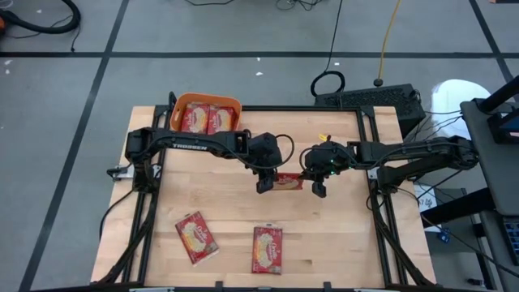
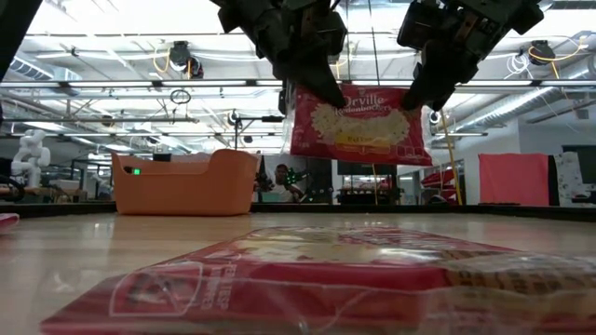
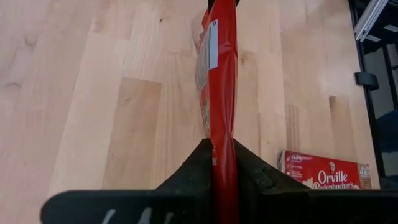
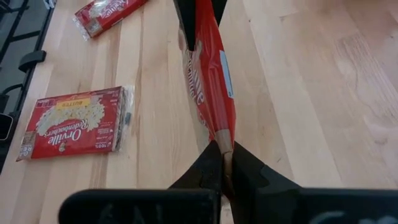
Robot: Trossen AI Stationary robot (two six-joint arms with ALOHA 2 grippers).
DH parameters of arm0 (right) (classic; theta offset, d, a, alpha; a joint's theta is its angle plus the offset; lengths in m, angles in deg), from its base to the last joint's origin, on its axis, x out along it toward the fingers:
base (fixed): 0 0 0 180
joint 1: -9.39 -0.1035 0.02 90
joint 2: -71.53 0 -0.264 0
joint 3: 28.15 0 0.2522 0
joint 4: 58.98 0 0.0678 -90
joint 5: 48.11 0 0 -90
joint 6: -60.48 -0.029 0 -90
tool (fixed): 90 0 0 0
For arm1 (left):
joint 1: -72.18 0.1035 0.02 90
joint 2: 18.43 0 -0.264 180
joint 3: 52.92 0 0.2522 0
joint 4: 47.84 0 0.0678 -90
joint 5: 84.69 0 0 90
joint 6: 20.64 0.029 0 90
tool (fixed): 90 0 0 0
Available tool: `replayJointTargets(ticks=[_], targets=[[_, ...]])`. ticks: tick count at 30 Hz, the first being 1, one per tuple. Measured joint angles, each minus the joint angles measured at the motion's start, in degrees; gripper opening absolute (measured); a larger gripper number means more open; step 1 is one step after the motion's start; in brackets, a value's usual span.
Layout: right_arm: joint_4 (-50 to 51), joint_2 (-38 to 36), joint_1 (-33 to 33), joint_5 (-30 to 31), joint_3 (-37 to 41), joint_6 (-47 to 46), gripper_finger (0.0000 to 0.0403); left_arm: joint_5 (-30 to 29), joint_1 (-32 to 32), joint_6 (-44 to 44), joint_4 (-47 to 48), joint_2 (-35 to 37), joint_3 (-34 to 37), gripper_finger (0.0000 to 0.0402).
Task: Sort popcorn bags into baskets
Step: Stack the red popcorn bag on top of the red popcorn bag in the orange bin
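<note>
Above mid-table, one popcorn bag (image 2: pixel 358 124) hangs edge-up in the air btwn both arms: left gripper (image 1: pixel 264 185) clamped on one end, right gripper (image 1: pixel 317 187) on the other, prob. a handover w/ both pinching so it can't drop. Orange basket (image 1: pixel 233 104) sits at the far-left edge w/ two bags inside; two loose bags (image 1: pixel 197 237) (image 1: pixel 268 249) lie near the front, nothing blocking the path.

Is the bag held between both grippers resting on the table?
No: in the low view the popcorn bag hangs well above the table, pinched by the left gripper and right gripper.
</note>
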Motion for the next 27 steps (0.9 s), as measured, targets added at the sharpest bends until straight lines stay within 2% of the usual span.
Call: replayJointTargets(ticks=[5,11,17,22,27], targets=[[-0.3,0.0,0.0,1.3,0.0,-2.5,0.0029,-1.0,0.0,-1.0,0.0,0.0,0.0,0.0049],[-1.3,-0.8,0.8,1.2,0.0,-4.9,0.0105,-0.5,0.0,-1.7,-0.3,0.0,0.0,0.0024],[-0.1,-4.9,2.8,1.4,0.0,-4.8,0.0163,0.6,0.0,-3.5,-0.4,0.3,0.0,0.0036],[3.9,-9.8,5.2,1.9,0.0,-3.6,0.0177,0.7,0.2,-5.8,-0.6,1.9,0.0,0.0034],[7.9,-15.6,7.0,5.5,0.0,-3.0,0.0177,-1.1,1.1,-6.5,0.0,5.5,0.0,0.0023]])
